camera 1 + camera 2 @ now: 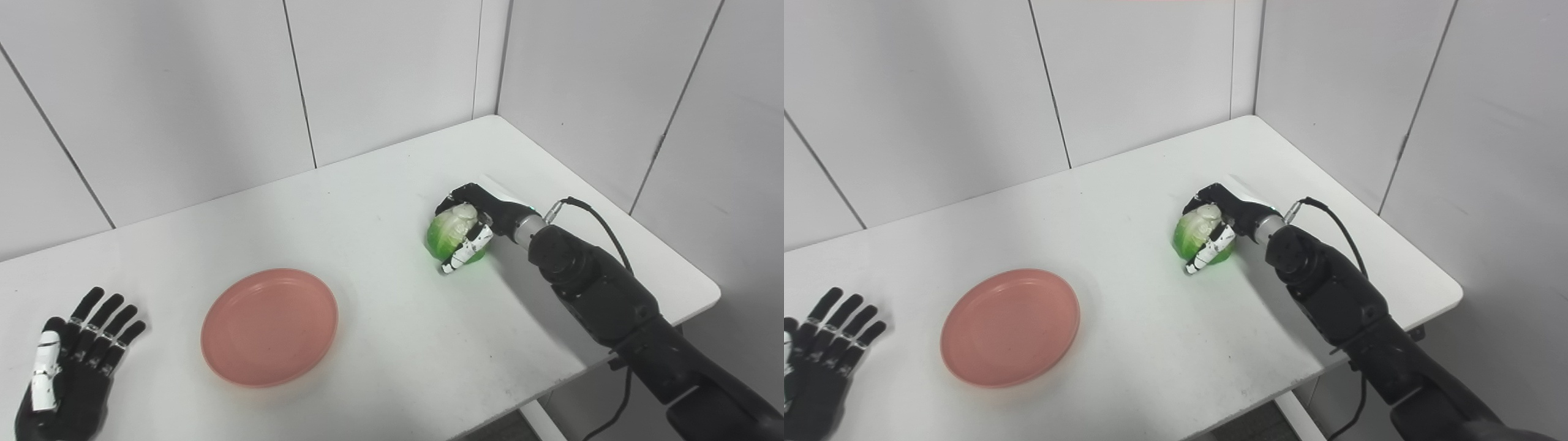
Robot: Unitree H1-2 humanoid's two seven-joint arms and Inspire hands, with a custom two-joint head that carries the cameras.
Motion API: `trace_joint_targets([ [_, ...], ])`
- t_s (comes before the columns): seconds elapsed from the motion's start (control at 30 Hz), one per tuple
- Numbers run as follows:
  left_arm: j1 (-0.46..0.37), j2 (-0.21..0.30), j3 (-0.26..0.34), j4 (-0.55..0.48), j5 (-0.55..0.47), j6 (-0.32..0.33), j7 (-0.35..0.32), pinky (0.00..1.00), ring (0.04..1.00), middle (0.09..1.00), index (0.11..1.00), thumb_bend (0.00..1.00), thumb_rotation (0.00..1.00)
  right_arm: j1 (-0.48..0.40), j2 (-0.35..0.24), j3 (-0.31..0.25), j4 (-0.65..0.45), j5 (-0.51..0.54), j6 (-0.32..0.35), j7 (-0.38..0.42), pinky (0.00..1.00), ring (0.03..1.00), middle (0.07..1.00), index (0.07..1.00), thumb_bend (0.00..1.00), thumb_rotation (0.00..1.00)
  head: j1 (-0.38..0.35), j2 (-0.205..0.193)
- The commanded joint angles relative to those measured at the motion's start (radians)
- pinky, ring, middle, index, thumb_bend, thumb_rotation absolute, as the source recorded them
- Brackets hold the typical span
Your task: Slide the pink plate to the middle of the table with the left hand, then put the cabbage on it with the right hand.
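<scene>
My right hand is curled around the cabbage, which could roll free short of the pink plate if the grip slackens.

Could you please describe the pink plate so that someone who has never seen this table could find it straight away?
Start at the white table set in the corner of the white walls, and look to its near left part. There the pink plate lies flat, between the open left hand and the green cabbage gripped by the right hand. It is the only round, salmon-pink thing there, and it has nothing on it.
</scene>
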Motion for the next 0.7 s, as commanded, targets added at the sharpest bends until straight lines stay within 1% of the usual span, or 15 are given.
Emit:
trace_joint_targets([
  [0.0, 0.043, -0.014, -0.018, 0.040, 0.022, 0.071, 0.025, 0.76, 0.799, 0.815, 0.812, 0.47, 0.79, 0.011, 0.006, 0.005, 0.008, -0.008, 0.026, 0.007, 0.34, 0.404, 0.471, 0.496, 0.53, 0.00, 0.004, 0.001],
  [0.1, 0.045, -0.017, -0.020, 0.034, 0.022, 0.071, 0.026, 0.76, 0.798, 0.814, 0.813, 0.48, 0.77, 0.013, 0.007, 0.000, -0.003, -0.015, 0.028, -0.006, 0.34, 0.409, 0.469, 0.499, 0.53, 0.00, 0.010, 0.001],
  [0.17, 0.045, -0.019, -0.021, 0.033, 0.022, 0.068, 0.024, 0.77, 0.803, 0.819, 0.817, 0.47, 0.79, 0.015, 0.008, -0.006, -0.008, -0.013, 0.022, -0.013, 0.34, 0.415, 0.466, 0.502, 0.53, 0.00, 0.011, 0.001],
  [0.37, 0.046, -0.024, -0.022, 0.026, 0.021, 0.072, 0.027, 0.76, 0.802, 0.818, 0.818, 0.48, 0.79, 0.024, 0.013, -0.035, -0.035, 0.003, 0.016, -0.025, 0.36, 0.422, 0.462, 0.508, 0.53, 0.00, 0.016, 0.001],
  [0.47, 0.047, -0.028, -0.022, 0.020, 0.019, 0.078, 0.029, 0.77, 0.812, 0.829, 0.827, 0.47, 0.80, 0.033, 0.011, -0.052, -0.067, 0.000, 0.009, -0.037, 0.36, 0.419, 0.461, 0.509, 0.53, 0.00, 0.020, 0.000],
  [0.57, 0.046, -0.032, -0.022, 0.023, 0.020, 0.076, 0.030, 0.78, 0.819, 0.836, 0.837, 0.47, 0.80, 0.034, 0.003, -0.062, -0.115, -0.002, 0.036, -0.021, 0.36, 0.418, 0.456, 0.517, 0.53, 0.00, 0.027, -0.002],
  [0.67, 0.046, -0.039, -0.023, 0.019, 0.022, 0.076, 0.035, 0.77, 0.811, 0.827, 0.826, 0.46, 0.80, 0.029, -0.004, -0.061, -0.174, -0.031, 0.066, -0.016, 0.36, 0.426, 0.462, 0.510, 0.53, 0.00, 0.039, -0.003],
])
